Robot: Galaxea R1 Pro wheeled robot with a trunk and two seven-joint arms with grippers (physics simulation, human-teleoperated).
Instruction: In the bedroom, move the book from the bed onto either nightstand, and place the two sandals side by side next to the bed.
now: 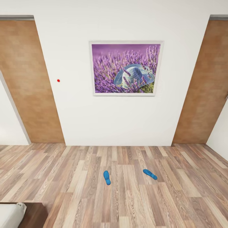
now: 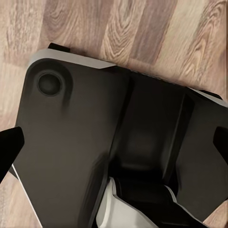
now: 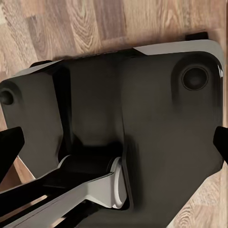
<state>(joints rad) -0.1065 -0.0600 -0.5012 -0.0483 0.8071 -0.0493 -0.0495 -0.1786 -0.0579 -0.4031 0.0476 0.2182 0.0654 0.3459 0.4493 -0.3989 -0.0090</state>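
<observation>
You faced a white wall (image 1: pixel 76 120) with a framed lavender-field picture (image 1: pixel 126 68) hung at its middle and a small red dot (image 1: pixel 58 80) to the picture's left. A brown wooden door (image 1: pixel 30 82) stood at each side of that wall, the other (image 1: pixel 202 85) on the right. On the wood-plank floor (image 1: pixel 63 177) before the wall lay two bright blue flip-flop sandals, one (image 1: pixel 107 177) left of the other (image 1: pixel 149 174), well apart. The dark wooden bed corner (image 1: pixel 34 215) with its pale mattress (image 1: pixel 11 215) sat nearest you, at lower left.

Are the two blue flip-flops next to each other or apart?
Apart. One sandal lies on the wood floor with a bare stretch of planks between it and the other sandal, and they point different ways.
</observation>
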